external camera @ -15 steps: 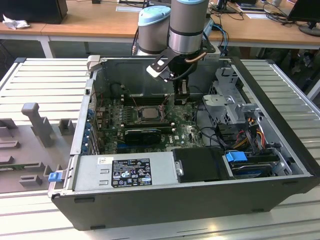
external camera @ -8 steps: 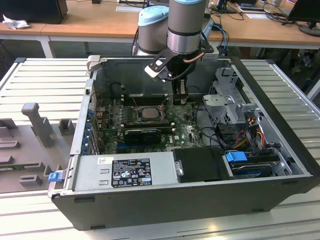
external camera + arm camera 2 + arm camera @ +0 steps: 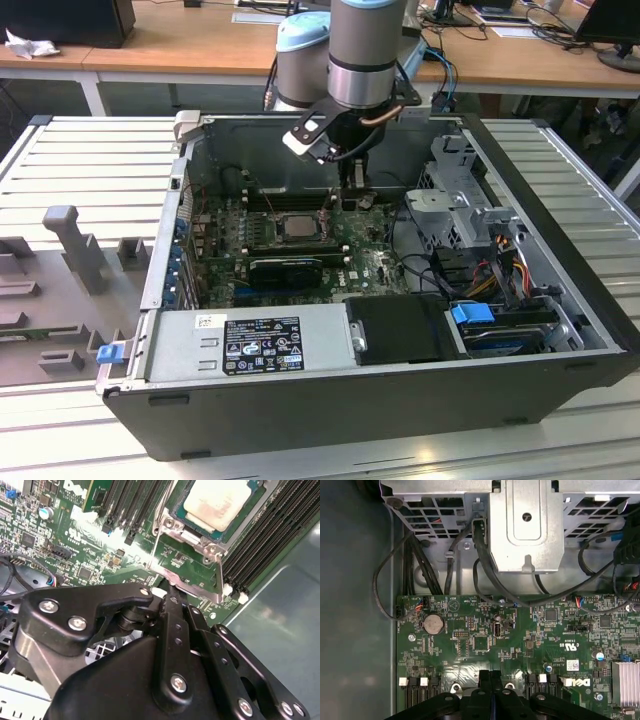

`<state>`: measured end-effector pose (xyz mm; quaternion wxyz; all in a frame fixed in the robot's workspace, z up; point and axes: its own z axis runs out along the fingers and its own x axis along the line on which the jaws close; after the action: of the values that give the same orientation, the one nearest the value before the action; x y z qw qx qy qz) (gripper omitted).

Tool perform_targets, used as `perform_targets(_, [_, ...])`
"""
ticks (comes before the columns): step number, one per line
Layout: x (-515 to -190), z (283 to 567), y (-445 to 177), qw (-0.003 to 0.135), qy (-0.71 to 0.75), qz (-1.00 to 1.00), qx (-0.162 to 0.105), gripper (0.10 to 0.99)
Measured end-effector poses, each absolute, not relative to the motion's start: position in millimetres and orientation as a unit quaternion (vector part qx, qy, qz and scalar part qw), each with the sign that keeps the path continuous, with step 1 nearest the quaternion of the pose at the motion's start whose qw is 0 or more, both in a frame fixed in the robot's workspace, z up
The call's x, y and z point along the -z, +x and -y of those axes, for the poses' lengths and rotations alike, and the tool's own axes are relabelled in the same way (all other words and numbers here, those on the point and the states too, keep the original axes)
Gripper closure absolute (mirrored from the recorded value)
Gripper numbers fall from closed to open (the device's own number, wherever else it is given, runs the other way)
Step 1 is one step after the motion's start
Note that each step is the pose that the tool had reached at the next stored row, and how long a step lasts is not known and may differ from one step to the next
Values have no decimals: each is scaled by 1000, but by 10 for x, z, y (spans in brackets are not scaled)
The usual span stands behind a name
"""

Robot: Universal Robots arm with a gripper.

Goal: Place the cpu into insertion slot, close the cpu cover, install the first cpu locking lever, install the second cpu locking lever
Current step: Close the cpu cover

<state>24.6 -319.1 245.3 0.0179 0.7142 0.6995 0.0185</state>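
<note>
The gripper (image 3: 171, 591) has its black fingers pressed together. The tips are down at the motherboard (image 3: 485, 640) and masked by its own linkage, so I cannot tell whether they pinch anything thin. Just beyond them the cpu cover (image 3: 214, 550) stands open beside the cpu (image 3: 217, 502), which is partly cut off. Farther off, desks (image 3: 200, 45) stand behind the computer case (image 3: 400, 400).

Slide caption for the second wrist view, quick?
Shut gripper low over the motherboard, beside the cpu seated in the insertion slot.
</note>
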Motion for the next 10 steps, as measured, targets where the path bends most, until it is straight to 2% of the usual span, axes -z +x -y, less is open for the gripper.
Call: perform_targets(10, [-2436,3193,68,18,714,-699,-19,980])
